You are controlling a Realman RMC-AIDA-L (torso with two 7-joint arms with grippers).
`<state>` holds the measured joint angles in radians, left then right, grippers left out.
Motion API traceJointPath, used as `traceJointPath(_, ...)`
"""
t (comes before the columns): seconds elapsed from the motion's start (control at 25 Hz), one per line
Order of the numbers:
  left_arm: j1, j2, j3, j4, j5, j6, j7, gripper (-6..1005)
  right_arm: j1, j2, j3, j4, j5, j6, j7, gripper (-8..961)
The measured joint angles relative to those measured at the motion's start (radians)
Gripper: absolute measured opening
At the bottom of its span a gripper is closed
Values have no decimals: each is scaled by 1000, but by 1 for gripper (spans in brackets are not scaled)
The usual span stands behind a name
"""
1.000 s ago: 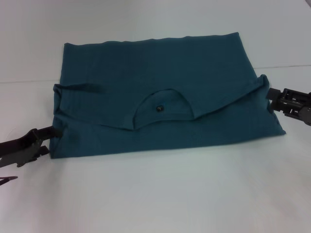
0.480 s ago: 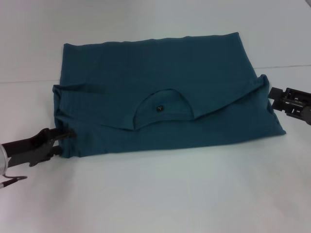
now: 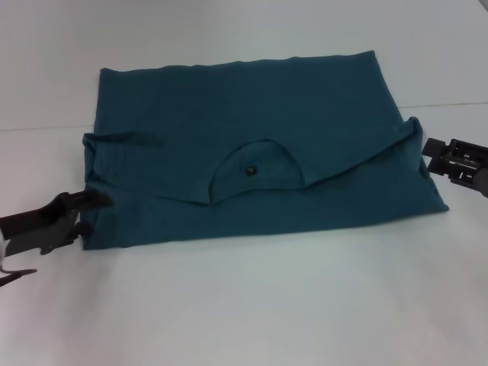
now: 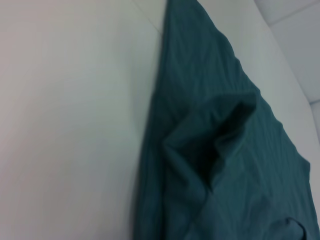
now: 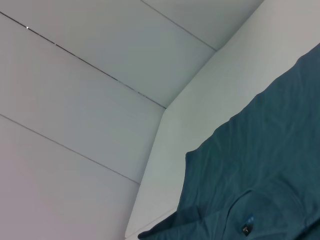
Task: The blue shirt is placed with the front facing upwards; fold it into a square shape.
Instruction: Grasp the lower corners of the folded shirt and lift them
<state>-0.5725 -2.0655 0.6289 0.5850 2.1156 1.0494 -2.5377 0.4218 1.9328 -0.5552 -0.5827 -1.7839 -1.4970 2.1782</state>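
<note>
1. We see the dark teal-blue cotton T-shirt (image 3: 252, 160) lying folded on the white table (image 3: 252, 305), filling the centre of the head view. Its upper part is doubled toward us, so the round ribbed collar (image 3: 255, 171) with its small dark tag sits mid-cloth.
2. No chest lettering shows; only plain teal fabric faces up.
3. The left gripper (image 3: 91, 202), black and slim, lies at 8 o'clock of the shirt, its tip on the garment's left edge just above the near corner. We cannot tell whether its fingers pinch the cloth or merely rest on it.
4. The left wrist view shows the shirt's edge (image 4: 210, 150) puckered into a raised fold, with bare table beside it.
5. The right gripper (image 3: 438, 152) sits at 3 o'clock, just beside the bunched right corner (image 3: 412, 130), apparently apart from it. Its fingers are partly spread.
6. The right wrist view shows the shirt's rumpled border (image 5: 260, 175), the collar tag, and white wall panels beyond.
</note>
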Motion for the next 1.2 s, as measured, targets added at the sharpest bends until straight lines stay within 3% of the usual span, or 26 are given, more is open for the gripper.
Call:
traceJointPath(0.4,62,-4,-25,37,1,48,-80,720,0,-1,5,1,0,3,0,625)
traceJointPath(1.2,61,-5,-16,7,11,17,-131,717,2,0,11,1,0,5,0,625)
